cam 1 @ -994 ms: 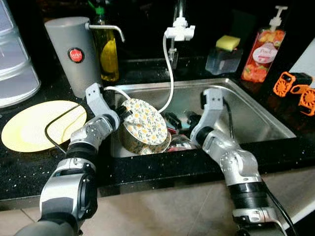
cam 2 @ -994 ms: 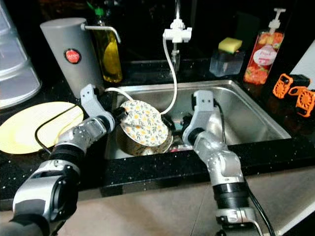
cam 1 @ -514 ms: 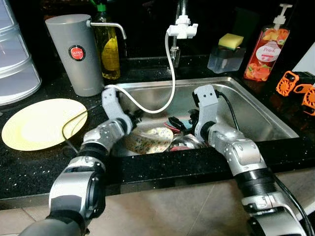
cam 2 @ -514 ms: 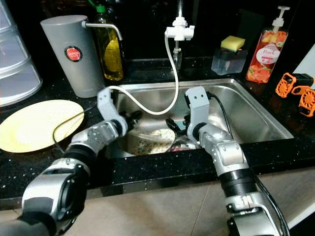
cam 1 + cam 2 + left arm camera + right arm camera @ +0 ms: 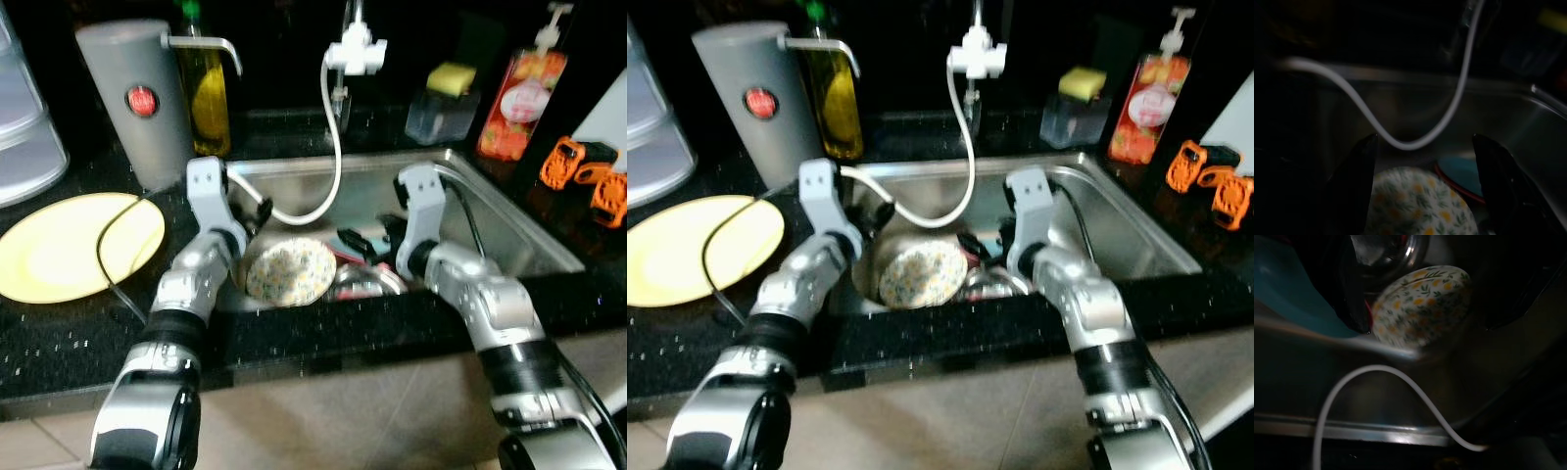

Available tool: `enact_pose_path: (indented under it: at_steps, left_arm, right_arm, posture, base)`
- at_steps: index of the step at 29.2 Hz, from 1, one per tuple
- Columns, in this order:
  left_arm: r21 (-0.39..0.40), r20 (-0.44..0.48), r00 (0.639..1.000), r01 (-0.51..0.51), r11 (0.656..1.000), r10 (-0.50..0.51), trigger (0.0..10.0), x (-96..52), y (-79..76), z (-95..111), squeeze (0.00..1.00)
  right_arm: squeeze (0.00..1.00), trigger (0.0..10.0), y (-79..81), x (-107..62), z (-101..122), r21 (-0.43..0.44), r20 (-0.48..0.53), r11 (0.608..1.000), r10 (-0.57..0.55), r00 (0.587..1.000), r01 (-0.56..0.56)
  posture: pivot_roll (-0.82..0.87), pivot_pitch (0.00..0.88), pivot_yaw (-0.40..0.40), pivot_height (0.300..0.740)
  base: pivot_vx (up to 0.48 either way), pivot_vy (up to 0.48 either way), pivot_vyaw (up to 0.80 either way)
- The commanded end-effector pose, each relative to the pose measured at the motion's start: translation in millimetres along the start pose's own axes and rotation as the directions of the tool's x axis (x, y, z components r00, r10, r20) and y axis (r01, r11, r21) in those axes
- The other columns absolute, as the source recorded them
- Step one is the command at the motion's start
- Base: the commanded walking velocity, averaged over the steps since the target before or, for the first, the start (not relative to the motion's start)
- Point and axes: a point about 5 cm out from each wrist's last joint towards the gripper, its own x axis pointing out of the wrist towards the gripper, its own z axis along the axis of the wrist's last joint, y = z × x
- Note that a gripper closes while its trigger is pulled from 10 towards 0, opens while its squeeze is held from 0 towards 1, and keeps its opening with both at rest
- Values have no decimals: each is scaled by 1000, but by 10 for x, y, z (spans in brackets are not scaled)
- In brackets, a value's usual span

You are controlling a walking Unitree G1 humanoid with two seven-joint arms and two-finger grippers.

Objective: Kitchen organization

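I am hanging my left gripper [image 5: 1422, 191], fingers apart and holding nothing, over the round flowery plate [image 5: 290, 271] lying in the shiny metal sink [image 5: 509, 230] with other dishes, my right gripper [image 5: 1422, 289] also spread empty there, so most tidying is waiting.

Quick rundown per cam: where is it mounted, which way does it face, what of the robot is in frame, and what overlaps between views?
Left eye, right eye: head stereo pair, looking forward and down at the sink; both silver arms show, reaching in.
Left wrist: looks along the open left pincer into the basin at the floral plate and white hose.
Right wrist: looks along the right pincer at the same plate and hose, with a teal dish.
Shared: floral plate and hose in all views.
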Motion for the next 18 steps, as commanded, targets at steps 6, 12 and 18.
enact_pose_path:
  at_steps: [6,12,18]
  left_arm:
    - [71,134,988,-92,993,82,10000,-354,-63,228,0]
    - [-118,167,939,-284,952,301,10000,-562,96,303,0]
    - [-247,174,774,-564,788,608,10000,-961,422,402,0]
  right_arm:
    - [0,10000,69,-22,-33,46,40,998,49,998,-51]
    - [0,10000,108,-3,-27,53,46,996,69,997,-71]
    - [0,10000,107,7,-43,63,42,995,77,996,-80]
  posture:
    - [96,168,-51,740]
    - [102,163,-60,740]
    - [115,164,-81,740]
  base:
    - [0,0,0]
    - [0,0,0]
    - [0,0,0]
